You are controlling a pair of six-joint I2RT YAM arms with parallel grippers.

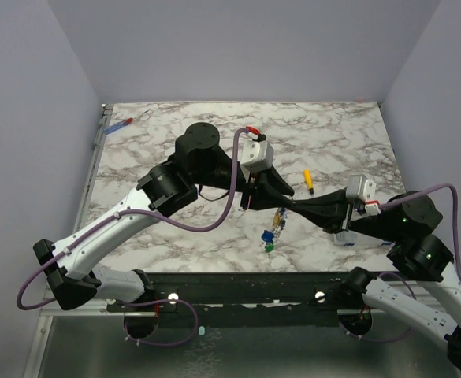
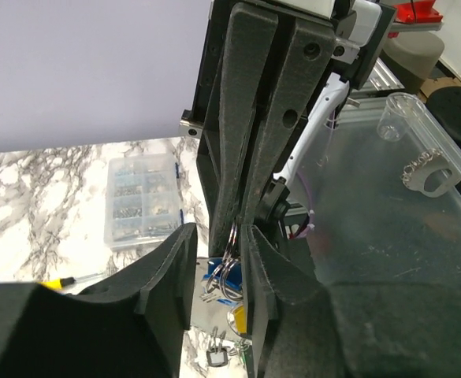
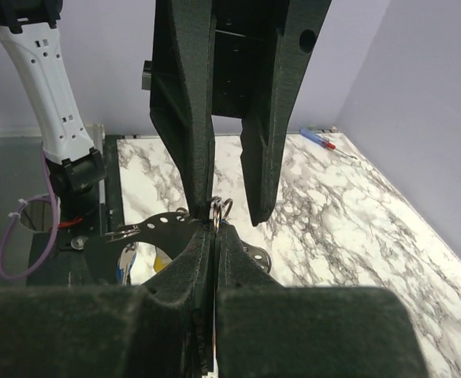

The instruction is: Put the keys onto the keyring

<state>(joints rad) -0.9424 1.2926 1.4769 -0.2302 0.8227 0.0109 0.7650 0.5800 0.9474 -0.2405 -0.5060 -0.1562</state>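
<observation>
My right gripper point(image 1: 288, 206) is shut on the thin silver keyring point(image 3: 220, 209) and holds it above the table. The ring's top pokes out between its pads. Several small keys point(image 1: 273, 233) with blue, yellow and green tags hang below the ring. My left gripper point(image 1: 251, 197) is open, its two fingers standing either side of the ring. In the left wrist view the keyring point(image 2: 231, 264) lies close against the right finger point(image 2: 255, 268), with the blue tag point(image 2: 214, 277) and yellow tag point(image 2: 243, 319) behind it. A silver key point(image 2: 217, 356) shows lower down.
A yellow-handled screwdriver point(image 1: 309, 180) lies behind the grippers. A clear plastic box point(image 2: 142, 198) of small parts sits near the right arm, also in the top view point(image 1: 345, 237). A blue-and-red screwdriver point(image 1: 120, 124) lies at the far left corner.
</observation>
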